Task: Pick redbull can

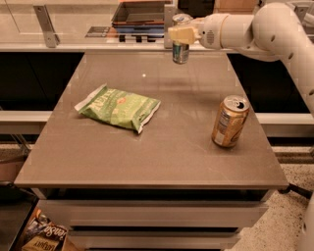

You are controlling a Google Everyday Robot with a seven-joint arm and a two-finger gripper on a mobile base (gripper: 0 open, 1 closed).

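The redbull can (180, 50) is a slim silver can with blue patches, held upright in the air above the far edge of the table (147, 157). My gripper (181, 34) is shut on the can's upper part, its cream fingers (178, 35) across the can just below its metallic top. The white arm comes in from the upper right.
A wider gold can (229, 121) stands on the right side of the table. A green chip bag (118, 107) lies left of centre. A counter with a dark tray (140, 12) runs behind the table. A snack package (44, 235) lies on the floor at lower left.
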